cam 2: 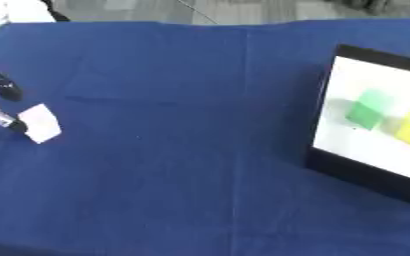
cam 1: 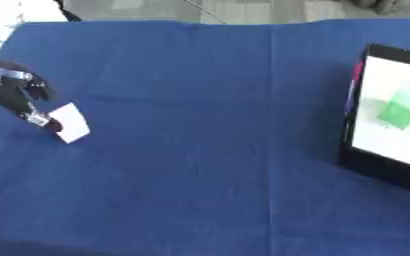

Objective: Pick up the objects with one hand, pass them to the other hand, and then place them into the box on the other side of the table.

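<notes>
At 9 o'clock on the table [cam 1: 200, 150], the left hand [cam 1: 16, 97] pinches a white block [cam 1: 70, 122] at its fingertips. It should carry the block toward the centre, keeping it level for handover; the box [cam 2: 331, 165] waits at 3 o'clock.

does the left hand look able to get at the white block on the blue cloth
Probably yes. The left hand is already at the small white block, its fingers touching the block's left edge. Nothing lies between them on the blue cloth; whether the fingers actually pinch it is unclear.
</notes>
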Controlling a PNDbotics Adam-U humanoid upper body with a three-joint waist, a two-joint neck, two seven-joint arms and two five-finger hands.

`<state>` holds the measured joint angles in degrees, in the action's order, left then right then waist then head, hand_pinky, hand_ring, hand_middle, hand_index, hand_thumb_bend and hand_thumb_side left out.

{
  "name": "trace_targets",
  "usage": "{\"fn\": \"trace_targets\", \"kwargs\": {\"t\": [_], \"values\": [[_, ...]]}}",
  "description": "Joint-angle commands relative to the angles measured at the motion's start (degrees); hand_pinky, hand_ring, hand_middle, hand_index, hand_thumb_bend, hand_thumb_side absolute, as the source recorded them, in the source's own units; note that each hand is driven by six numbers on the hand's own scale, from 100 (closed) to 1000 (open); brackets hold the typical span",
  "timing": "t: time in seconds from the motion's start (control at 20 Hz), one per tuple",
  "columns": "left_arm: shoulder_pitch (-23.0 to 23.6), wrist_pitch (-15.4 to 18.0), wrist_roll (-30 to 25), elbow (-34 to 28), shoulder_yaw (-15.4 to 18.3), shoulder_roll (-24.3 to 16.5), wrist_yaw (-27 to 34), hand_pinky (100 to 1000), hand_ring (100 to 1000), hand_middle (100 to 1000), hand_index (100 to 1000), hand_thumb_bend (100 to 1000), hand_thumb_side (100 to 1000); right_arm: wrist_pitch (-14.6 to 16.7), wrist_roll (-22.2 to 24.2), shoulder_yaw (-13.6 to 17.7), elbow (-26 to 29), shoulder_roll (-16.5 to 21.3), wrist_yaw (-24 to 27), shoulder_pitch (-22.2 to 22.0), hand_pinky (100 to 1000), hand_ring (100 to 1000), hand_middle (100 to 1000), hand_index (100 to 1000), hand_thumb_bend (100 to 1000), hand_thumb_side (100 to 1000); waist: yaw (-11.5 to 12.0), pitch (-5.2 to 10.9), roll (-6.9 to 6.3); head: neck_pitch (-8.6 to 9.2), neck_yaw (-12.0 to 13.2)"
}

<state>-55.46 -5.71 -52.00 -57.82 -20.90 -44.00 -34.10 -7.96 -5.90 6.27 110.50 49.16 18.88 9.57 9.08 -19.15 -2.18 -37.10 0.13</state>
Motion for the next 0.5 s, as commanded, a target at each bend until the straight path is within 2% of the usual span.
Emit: {"fn": "trace_targets", "kwargs": {"t": [0.05, 0.5], "values": [[-1.6, 0.0, 0.0, 0.9, 0.3, -0.4, -1.9, 931, 920, 813, 860, 679, 495, 0.1, 0.3, 0.5, 0.2, 1.7, -0.2, 0.4, 1000, 1000, 1000, 1000, 100, 659, 0.0, 1.32, 0.05, 0.6, 0.2], [-2.3, -0.1, 1.5, 4.3, 1.0, 2.5, -4.5, 924, 913, 804, 855, 671, 521, 0.0, 0.7, 0.5, -0.2, 1.2, -0.5, 0.3, 1000, 1000, 1000, 1000, 100, 663, -0.2, 1.19, 0.29, 0.62, 0.3]]}}
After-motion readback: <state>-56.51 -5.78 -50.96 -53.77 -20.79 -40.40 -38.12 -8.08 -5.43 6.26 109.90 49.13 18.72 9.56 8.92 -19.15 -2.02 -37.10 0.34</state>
